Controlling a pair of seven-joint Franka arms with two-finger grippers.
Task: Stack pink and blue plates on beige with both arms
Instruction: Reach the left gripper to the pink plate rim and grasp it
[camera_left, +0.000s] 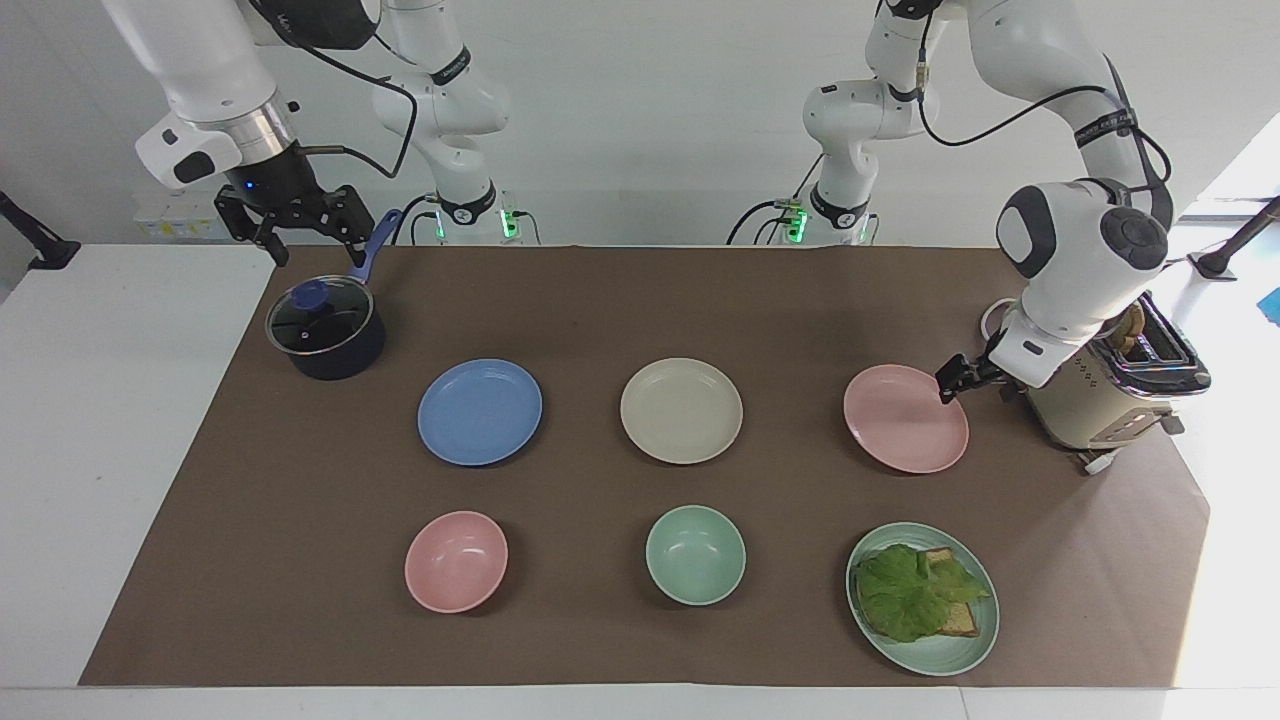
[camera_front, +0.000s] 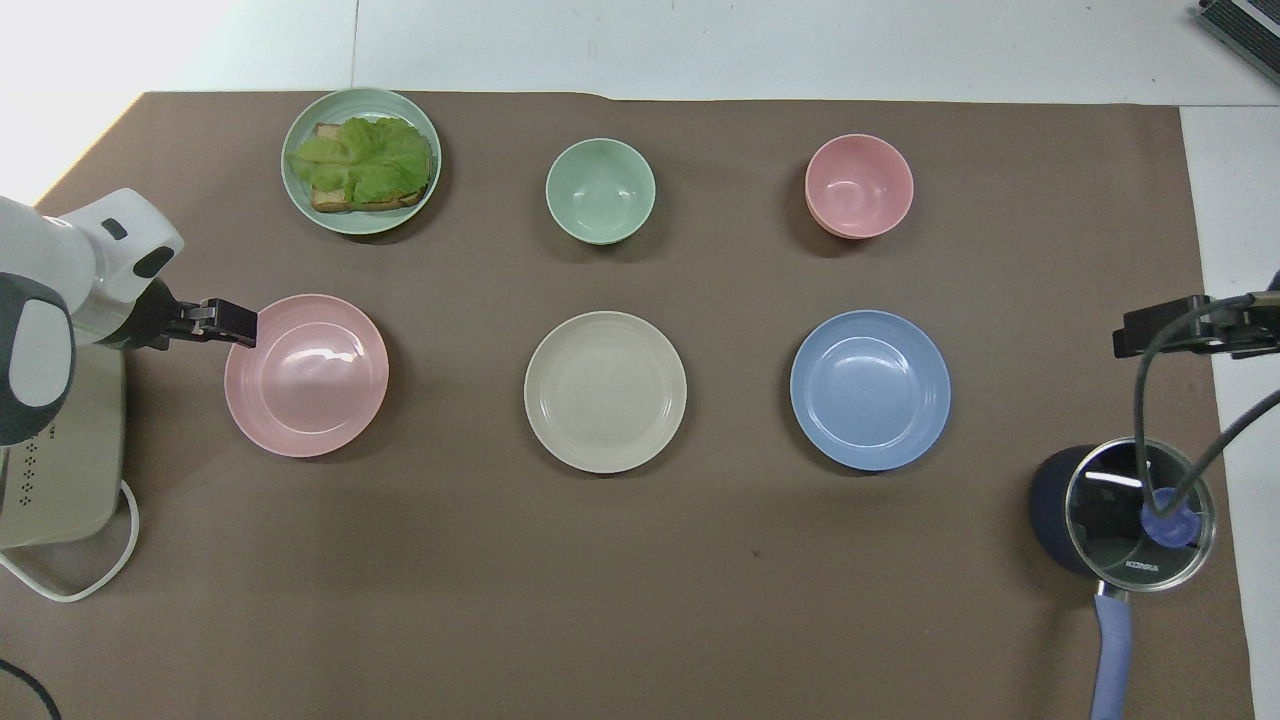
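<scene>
Count: 4 plates – blue plate (camera_left: 480, 412), beige plate (camera_left: 681, 410), pink plate (camera_left: 900, 425), green plate (camera_left: 935, 655). 2 bowls: pink bowl (camera_left: 456, 561), green bowl (camera_left: 695, 554). 1 saucepan (camera_left: 325, 330), 1 toaster (camera_left: 1100, 385).

Around the beige plate (camera_left: 681, 411) lie a blue plate (camera_left: 480, 412), a pink plate (camera_left: 905, 420), a pink bowl (camera_left: 456, 561), a mint bowl (camera_left: 695, 554), all on a brown mat (camera_left: 620, 300).

A plain white wall (camera_left: 640, 120) is running along the robots' end of the white desk (camera_left: 110, 420). A brown mat (camera_left: 640, 300) is covering most of the desk, leaving white strips showing around it. Bright light is washing out the desk corner beside the mat's edge.
</scene>
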